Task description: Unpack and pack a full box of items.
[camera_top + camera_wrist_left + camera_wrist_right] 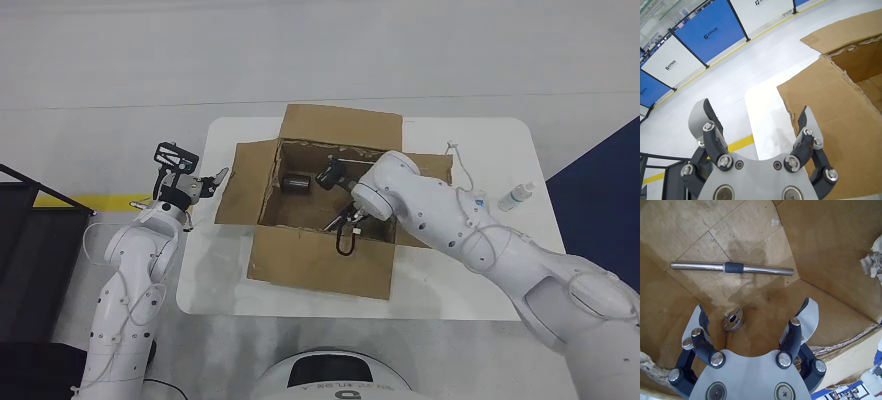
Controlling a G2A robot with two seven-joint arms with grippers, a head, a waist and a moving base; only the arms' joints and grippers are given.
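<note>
Steel flange point(733, 322) lies between right gripper's point(754, 303) parted jaws.

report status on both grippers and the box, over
Left gripper open, empty, outside the box by its side flap. Right gripper open, inside the box, over a small metal flange. Steel rod on box floor, farther off, not in the way.

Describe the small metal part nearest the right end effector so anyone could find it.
Look inside the open cardboard box on the white table. On its floor, near the open right end effector, sits a short metal hub. Unlike the long rod, it is stubby, with holes in its round face.
</note>
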